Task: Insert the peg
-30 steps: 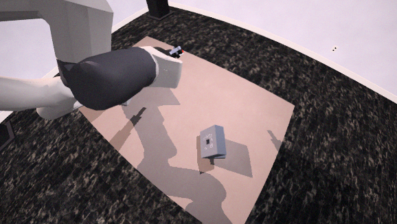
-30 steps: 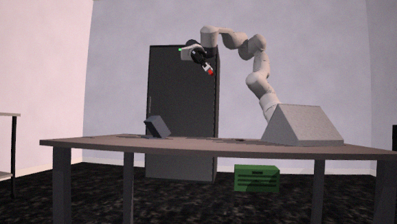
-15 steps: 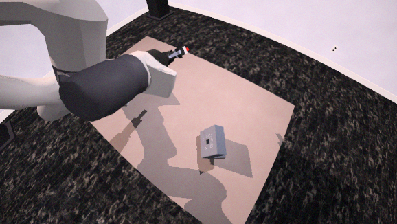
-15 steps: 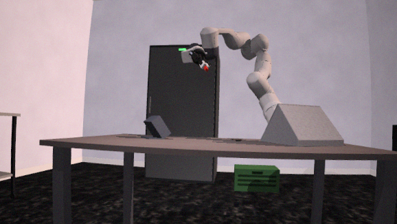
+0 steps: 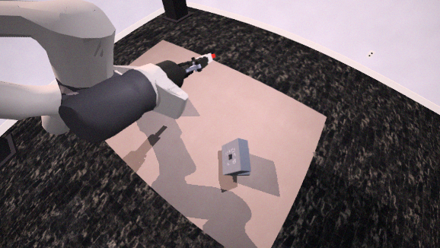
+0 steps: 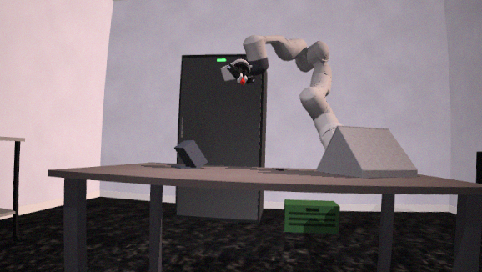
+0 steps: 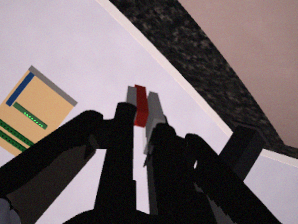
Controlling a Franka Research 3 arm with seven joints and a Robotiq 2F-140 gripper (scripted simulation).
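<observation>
My gripper (image 5: 199,64) is high above the table and shut on the peg (image 5: 212,55), a short red rod that sticks out past the fingertips. In the wrist view the red peg (image 7: 140,106) shows between the two dark fingers. In the exterior view the gripper (image 6: 241,78) hangs far above the table top with the red peg (image 6: 243,82) visible. The sloped panel (image 5: 236,157) is a small grey wedge block on the table with a dark square hole (image 5: 230,156) in its slanted face. It also shows in the exterior view (image 6: 190,153), well below and to the left of the gripper.
The arm's grey wedge-shaped base (image 6: 366,153) stands at the table's right end. A dark door (image 6: 221,133) is behind the table. A green crate (image 6: 311,216) sits on the floor under it. A shelf edge (image 6: 10,142) shows at far left.
</observation>
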